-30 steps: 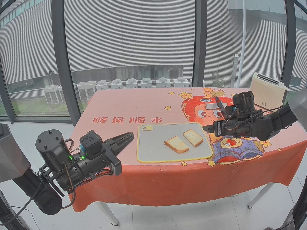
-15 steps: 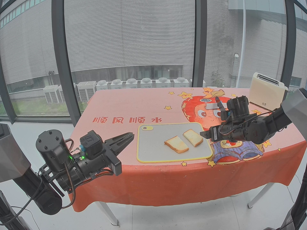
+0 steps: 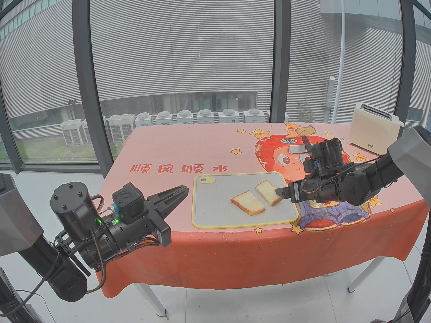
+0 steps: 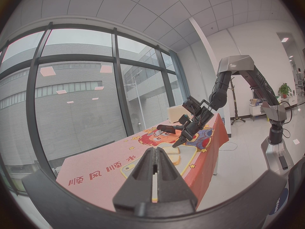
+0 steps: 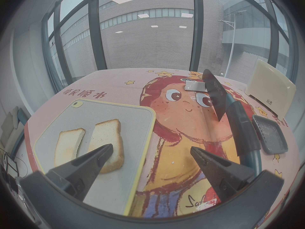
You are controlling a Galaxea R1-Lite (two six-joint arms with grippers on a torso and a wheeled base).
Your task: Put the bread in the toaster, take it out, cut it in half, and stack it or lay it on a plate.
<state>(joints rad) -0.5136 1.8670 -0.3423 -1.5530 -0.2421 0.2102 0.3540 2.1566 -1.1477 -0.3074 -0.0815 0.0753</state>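
The left hand (image 3: 178, 194) hangs off the tabletop's (image 3: 179, 151) front left corner, its fingers pressed together on nothing. Right of it, a grey cutting board (image 3: 215, 202) with a yellow rim lies near the front edge. Two toasted bread halves rest on it side by side, the left half (image 3: 248, 202) just beside the right half (image 3: 269, 192). The right hand (image 5: 151, 150) hovers low at the board's right edge, fingers wide apart, one finger (image 5: 95, 158) over the right half. Farther right lie a dark knife (image 5: 236, 124) and a small dark tray (image 5: 270, 134). The toaster (image 3: 375, 126) stands at the far right corner.
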